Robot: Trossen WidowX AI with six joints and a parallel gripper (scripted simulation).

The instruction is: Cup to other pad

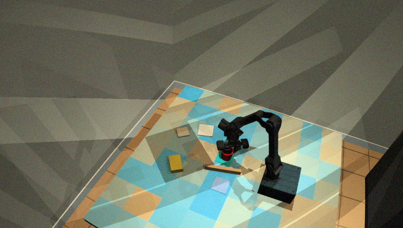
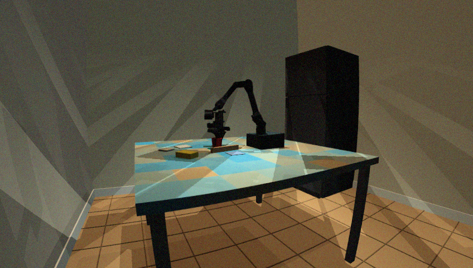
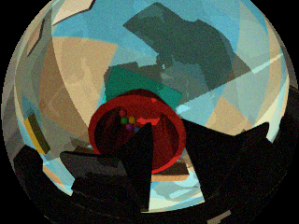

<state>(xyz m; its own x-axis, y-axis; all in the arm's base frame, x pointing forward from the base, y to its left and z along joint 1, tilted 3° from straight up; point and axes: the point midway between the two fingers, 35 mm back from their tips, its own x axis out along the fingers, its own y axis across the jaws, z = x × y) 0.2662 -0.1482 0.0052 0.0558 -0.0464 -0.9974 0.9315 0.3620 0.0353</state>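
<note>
The red cup (image 1: 226, 154) stands upright on the green pad (image 1: 223, 161), out in the middle of the table (image 1: 135, 206), not far from the arm's dark base block (image 1: 292, 183) on the side nearest the black cabinet (image 2: 321, 96). The pincer (image 1: 229, 147) points straight down over the cup, jaws parted a modest way, and from the wrist view one finger (image 3: 138, 162) reaches down inside the rim while the other sits outside the wall; the parted jaws look slack around that wall rather than pinching it, so nothing is gripped. Marbles (image 3: 131, 121) are in there, a small coloured cluster at the bottom of the cup, none on the table. Just beside the green pad, toward the near edge, lies a wooden bar (image 1: 223, 169), and beyond it a pale lilac pad (image 1: 220, 185). A yellow block (image 1: 175, 163) sits out toward the left edge. Two tiles rest toward the far edge, a cream one (image 1: 205, 130) and a smaller tan one (image 1: 182, 131), close together but apart
</note>
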